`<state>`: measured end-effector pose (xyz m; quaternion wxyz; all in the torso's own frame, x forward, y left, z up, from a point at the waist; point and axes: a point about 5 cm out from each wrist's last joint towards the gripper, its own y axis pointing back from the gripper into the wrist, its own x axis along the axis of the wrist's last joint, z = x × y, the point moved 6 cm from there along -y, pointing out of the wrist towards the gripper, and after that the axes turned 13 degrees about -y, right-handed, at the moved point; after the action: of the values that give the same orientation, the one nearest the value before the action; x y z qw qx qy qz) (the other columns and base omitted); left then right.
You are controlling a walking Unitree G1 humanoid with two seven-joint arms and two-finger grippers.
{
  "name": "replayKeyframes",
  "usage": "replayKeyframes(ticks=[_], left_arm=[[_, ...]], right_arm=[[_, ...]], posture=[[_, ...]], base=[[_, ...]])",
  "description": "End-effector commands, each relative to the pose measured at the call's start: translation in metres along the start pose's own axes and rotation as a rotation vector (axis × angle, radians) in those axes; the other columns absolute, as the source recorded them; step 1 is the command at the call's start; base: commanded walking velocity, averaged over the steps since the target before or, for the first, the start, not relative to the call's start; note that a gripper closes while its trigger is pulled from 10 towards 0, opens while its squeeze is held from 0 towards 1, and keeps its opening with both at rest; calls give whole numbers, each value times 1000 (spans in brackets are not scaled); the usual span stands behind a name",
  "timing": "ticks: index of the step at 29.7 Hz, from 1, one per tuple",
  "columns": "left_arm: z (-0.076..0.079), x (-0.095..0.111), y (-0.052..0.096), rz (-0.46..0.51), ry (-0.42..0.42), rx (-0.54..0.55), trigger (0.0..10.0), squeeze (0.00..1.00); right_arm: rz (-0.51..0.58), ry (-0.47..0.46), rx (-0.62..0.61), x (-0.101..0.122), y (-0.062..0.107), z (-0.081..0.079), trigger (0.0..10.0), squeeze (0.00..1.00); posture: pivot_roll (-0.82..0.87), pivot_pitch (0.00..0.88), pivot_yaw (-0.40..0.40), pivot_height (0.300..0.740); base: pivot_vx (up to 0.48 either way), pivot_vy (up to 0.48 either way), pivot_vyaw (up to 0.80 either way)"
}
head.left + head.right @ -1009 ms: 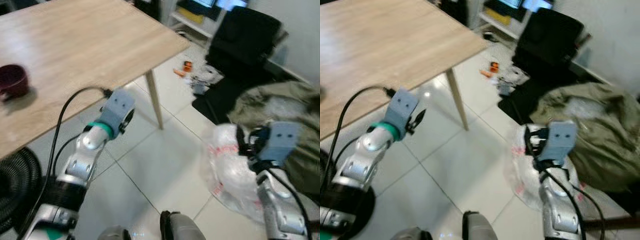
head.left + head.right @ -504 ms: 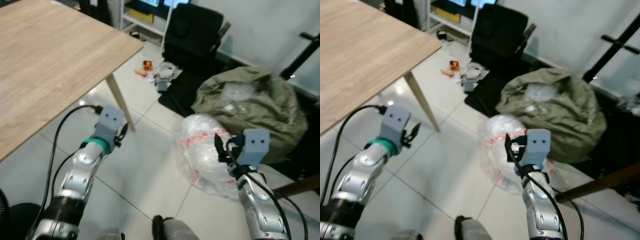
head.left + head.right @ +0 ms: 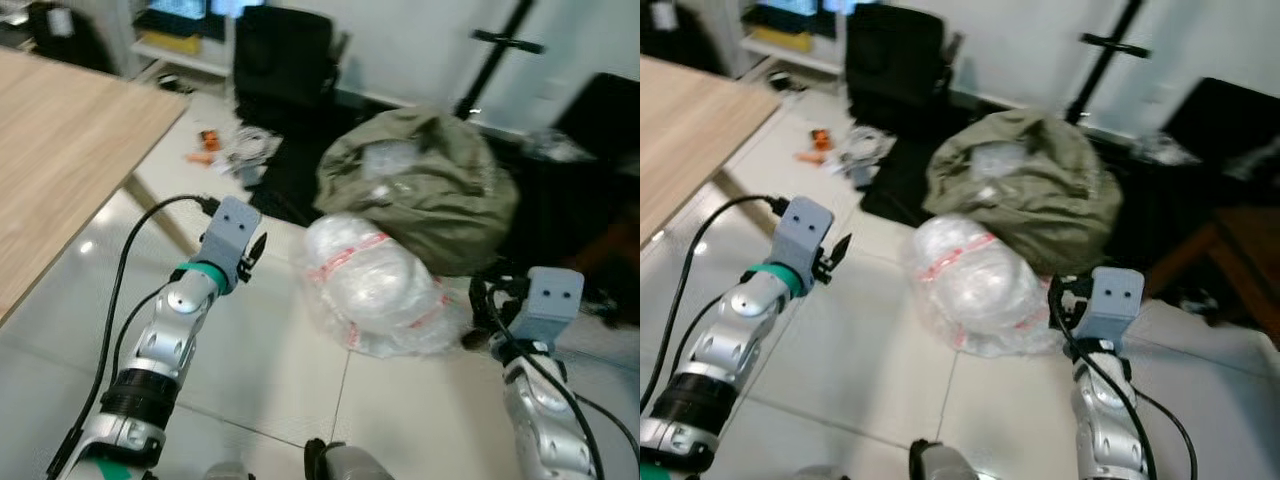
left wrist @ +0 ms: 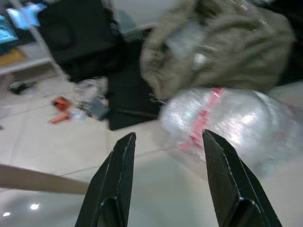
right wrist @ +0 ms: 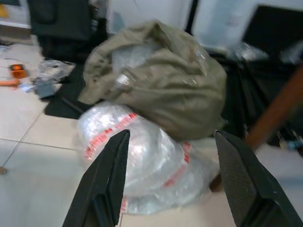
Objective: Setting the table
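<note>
**A:** What is different from a second ago?

**B:** The whole view swings away from the desk (image 3: 50, 150). A second ago the wooden top took up much of the head views, with a dark red mug near its edge; now only a corner of it shows on the robot's left. That is the camera turning, not the furniture moving.

**A:** So what is in front of it now?

**B:** A clear plastic bundle (image 3: 370, 285) with red tape lies on the tiled floor (image 3: 260, 360), touching an olive green bag (image 3: 420, 185) behind it. Further back there is a black chair (image 3: 280, 50), with some small clutter (image 3: 235, 150) on the floor beside it.

**A:** And the arms?

**B:** Both are raised in front of the body. The left gripper (image 4: 165, 156) has its fingers spread well apart with nothing between them, and the right gripper (image 5: 173, 161) is the same: wide apart and empty, pointing toward the bundle and the bag.

**A:** Where are the things for the table?

**B:** No plate, cup or cutlery can be made out now, and the mug is out of view. The desk sits well off to the left.

**A:** What does that mean for the job?

**B:** My judgement: the robot is walking or turning to fetch something, so the table setting is at an early or in-between stage with nothing in hand.
</note>
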<state>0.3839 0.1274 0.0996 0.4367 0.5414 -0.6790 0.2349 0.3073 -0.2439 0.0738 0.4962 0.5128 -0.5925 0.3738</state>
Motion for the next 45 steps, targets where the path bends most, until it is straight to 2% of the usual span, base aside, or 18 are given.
replayKeyframes(ticks=[1, 6, 7, 10, 12, 13, 14, 15, 17, 24, 29, 37, 45], left_arm=[[8, 1, 0, 8, 8, -25, 10000, 0], [15, 1, -1, 18, 24, -65, 10000, 0], [18, -6, -1, -5, 46, -74, 10000, 0], [20, -12, -1, -23, 61, -78, 10000, 0], [32, -31, 2, -82, 130, -133, 10000, 0], [32, -31, 2, -82, 130, -133, 10000, 0], [42, -56, 6, -164, 158, -163, 10000, 0], [42, -56, 6, -164, 158, -163, 10000, 0], [49, -72, 12, -216, 160, -193, 10000, 0], [49, -73, 13, -214, 153, -201, 10000, 0], [48, -66, 7, -182, 144, -204, 10000, 0], [47, -63, 4, -166, 151, -205, 10000, 0], [46, -54, 1, -130, 152, -201, 10000, 0]], right_arm=[[2, -11, -29, 0, 1, 7, 10000, 0], [-18, -1, -51, -8, 2, 11, 10000, 0], [-44, 7, -62, -15, 5, 14, 10000, 0], [-61, 12, -70, -21, 6, 16, 10000, 0], [-135, 20, -111, -44, 14, 27, 10000, 0], [-135, 20, -111, -44, 14, 27, 10000, 0], [-241, -3, -156, -75, 26, 39, 10000, 0], [-241, -3, -156, -75, 26, 39, 10000, 0], [-284, 4, -180, -90, 36, 44, 10000, 0], [-266, -17, -200, -91, 41, 44, 10000, 0], [-228, -18, -200, -81, 35, 45, 10000, 0], [-211, -11, -198, -78, 31, 47, 10000, 0], [-140, 16, -175, -58, 23, 44, 10000, 0]], posture=[[85, 37, 0, 740], [80, 37, 8, 740], [79, 36, 9, 740], [79, 36, 9, 740], [75, 33, 10, 740], [75, 33, 10, 740], [71, 23, 19, 740], [71, 23, 19, 740], [68, 23, 21, 740], [62, 25, 31, 740], [57, 24, 33, 740], [58, 22, 29, 740], [58, 22, 29, 740]], base=[[0, 0, -800], [0, 0, -800], [0, 0, -800], [0, 0, -800], [0, 0, 0], [0, 0, 0], [0, 0, 0], [0, 0, 0], [0, 0, -800], [0, 0, -800], [0, 0, -800], [0, 0, -800], [0, 0, -800]])
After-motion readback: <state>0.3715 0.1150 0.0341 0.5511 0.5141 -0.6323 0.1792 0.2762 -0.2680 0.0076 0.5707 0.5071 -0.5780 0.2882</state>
